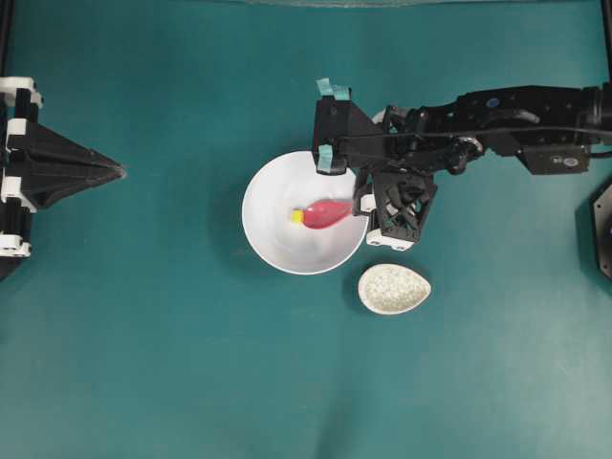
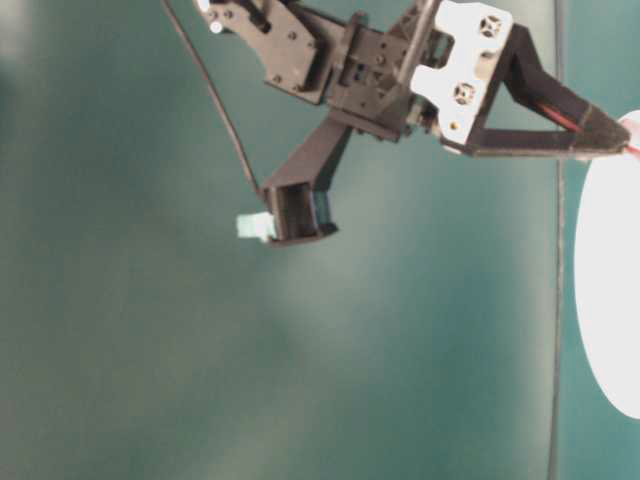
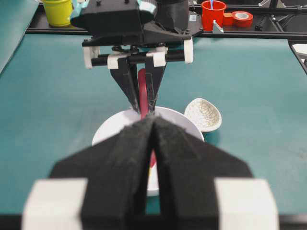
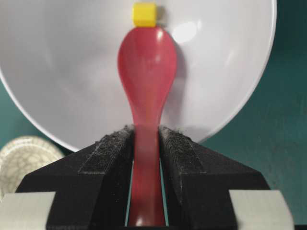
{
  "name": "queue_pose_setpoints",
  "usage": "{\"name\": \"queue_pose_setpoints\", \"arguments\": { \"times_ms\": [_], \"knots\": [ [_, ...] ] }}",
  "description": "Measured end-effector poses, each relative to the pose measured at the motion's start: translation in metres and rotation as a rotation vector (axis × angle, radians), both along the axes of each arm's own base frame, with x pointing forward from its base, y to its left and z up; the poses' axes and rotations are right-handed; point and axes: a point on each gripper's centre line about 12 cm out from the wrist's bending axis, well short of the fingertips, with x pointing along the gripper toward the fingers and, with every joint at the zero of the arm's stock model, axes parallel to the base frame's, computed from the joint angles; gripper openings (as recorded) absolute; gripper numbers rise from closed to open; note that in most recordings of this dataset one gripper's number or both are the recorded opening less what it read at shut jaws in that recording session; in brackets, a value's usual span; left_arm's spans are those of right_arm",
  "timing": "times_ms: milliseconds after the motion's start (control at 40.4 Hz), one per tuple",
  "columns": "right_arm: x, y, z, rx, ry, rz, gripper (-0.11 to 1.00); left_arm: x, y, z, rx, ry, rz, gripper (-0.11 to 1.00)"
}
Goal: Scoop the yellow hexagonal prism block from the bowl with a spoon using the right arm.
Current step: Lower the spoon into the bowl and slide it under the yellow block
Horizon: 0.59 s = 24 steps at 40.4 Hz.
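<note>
right pincer (image 4: pixel 145 158) clamped on spoon (image 4: pixel 146 72) handle | scoop tip touching yellow block (image 4: pixel 144 14) | risk: shoving block up bowl (image 4: pixel 57 72) wall, not under | left pincer (image 3: pixel 152 143) closed, empty

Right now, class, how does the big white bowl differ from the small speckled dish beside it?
The bowl is round, plain white and larger; the speckled dish is oval, crackle-patterned and smaller. The bowl holds a spoon and yellow block; the dish holds nothing. Both sit on the teal table.

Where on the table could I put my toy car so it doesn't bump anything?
Bare table lies between the left gripper and the white bowl, and below both dishes. It is crowded where the right gripper holds the pink-red spoon in the bowl, beside the small speckled dish.
</note>
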Motion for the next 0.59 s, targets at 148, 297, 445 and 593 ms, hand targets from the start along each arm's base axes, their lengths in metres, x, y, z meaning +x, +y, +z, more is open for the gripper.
{"name": "queue_pose_setpoints", "arguments": {
  "times_ms": [148, 297, 445, 593],
  "knots": [
    [0.0026, -0.0012, -0.0005, -0.007, -0.018, -0.006, 0.25, 0.0000, 0.0000, 0.0000, 0.003, 0.000, 0.000, 0.00],
    [0.0043, -0.0019, 0.0011, -0.011, -0.037, -0.012, 0.25, -0.0001, -0.0003, -0.0010, 0.003, 0.005, -0.002, 0.00],
    [0.0063, -0.0028, 0.0023, -0.015, -0.057, -0.019, 0.25, -0.0005, -0.0003, -0.0001, 0.003, 0.003, -0.002, 0.00],
    [0.0082, -0.0035, 0.0035, -0.019, -0.075, -0.026, 0.25, -0.0008, 0.0000, -0.0002, 0.003, 0.005, 0.000, 0.00]
  ]
}}
